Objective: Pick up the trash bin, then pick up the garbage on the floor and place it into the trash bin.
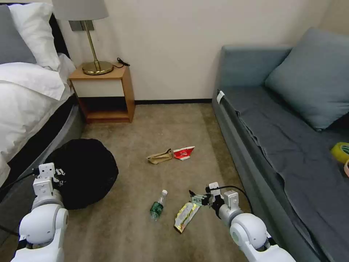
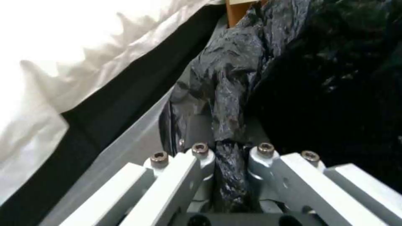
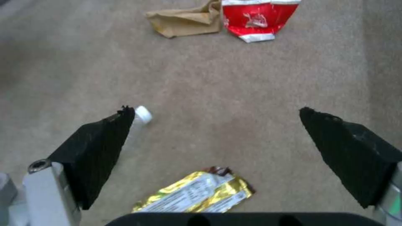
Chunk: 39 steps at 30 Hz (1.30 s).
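The trash bin [image 1: 85,171], hidden under its black bag, is on the left beside the bed. My left gripper [image 1: 54,174] is shut on a fold of the bag [image 2: 234,103] at the bin's rim; in the left wrist view the left gripper [image 2: 229,152] pinches the plastic. The garbage lies on the carpet: a clear bottle [image 1: 158,206], a yellow-white wrapper [image 1: 186,216], a brown paper bag [image 1: 160,156] and a red-and-white carton [image 1: 183,153]. My right gripper [image 1: 194,198] hangs open just above the wrapper [image 3: 197,194]. The right gripper [image 3: 218,113] holds nothing.
A bed [image 1: 25,105] runs along the left, with a wooden nightstand [image 1: 105,94] and lamp behind the bin. A grey sofa [image 1: 276,145] lines the right, holding a yellow tape roll [image 1: 341,151] and a pink strap [image 1: 346,168]. Open carpet [image 1: 163,123] lies between them.
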Tool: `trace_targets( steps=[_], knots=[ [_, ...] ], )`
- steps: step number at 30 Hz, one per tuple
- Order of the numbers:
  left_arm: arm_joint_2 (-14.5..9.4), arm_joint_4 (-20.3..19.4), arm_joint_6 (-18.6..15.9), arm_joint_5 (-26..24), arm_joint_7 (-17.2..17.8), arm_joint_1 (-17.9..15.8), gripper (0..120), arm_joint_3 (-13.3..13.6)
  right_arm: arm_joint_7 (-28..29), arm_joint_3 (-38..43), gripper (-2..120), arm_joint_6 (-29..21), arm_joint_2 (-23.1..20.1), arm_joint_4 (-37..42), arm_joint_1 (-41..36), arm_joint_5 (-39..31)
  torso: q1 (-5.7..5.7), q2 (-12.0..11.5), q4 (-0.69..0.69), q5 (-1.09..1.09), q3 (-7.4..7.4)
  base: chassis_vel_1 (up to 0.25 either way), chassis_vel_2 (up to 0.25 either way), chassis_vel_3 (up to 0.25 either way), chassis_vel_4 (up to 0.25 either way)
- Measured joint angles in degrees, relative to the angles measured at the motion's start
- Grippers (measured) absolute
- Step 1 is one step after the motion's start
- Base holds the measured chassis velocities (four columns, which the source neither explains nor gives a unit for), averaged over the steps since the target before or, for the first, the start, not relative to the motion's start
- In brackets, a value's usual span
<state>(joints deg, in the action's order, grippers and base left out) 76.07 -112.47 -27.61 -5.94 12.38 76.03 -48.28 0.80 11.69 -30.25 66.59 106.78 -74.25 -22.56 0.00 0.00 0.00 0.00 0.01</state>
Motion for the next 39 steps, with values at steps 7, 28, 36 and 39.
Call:
trace_targets(
  steps=[7, 28, 36, 39],
  knots=[
    [0.1, 0.7, 0.5, 0.5, -0.3, -0.3, 4, 0.4, -0.5, -2.7, 100, -0.4, -2.6, -3.2, 2.8, 0.1, 0.00, 0.0, -0.01, 0.01, 0.00, -0.019, 0.027, 0.014, -0.023],
    [2.6, -2.2, 2.7, 1.4, -2.1, 3.6, 4, 0.4, -4.0, -19.4, 100, -0.6, -3.2, -26.5, 18.9, 3.4, 0.00, 0.0, 0.00, 0.00, 0.00, 0.000, 0.000, 0.000, 0.000],
    [2.4, -2.8, 3.1, 0.7, -2.3, 4.5, 4, -0.3, -4.7, -21.1, 100, -0.6, 1.7, -31.7, 21.1, 6.0, -0.01, 0.0, 0.01, 0.00, 0.00, 0.000, 0.000, 0.000, 0.000],
    [2.4, -3.0, 3.2, 0.6, -2.4, 4.7, 4, -0.3, -4.8, -20.8, 100, -0.3, 2.4, -33.1, 21.1, 7.0, 0.00, 0.0, 0.01, -0.01, 0.00, 0.000, 0.000, 0.000, 0.000]
  ],
)
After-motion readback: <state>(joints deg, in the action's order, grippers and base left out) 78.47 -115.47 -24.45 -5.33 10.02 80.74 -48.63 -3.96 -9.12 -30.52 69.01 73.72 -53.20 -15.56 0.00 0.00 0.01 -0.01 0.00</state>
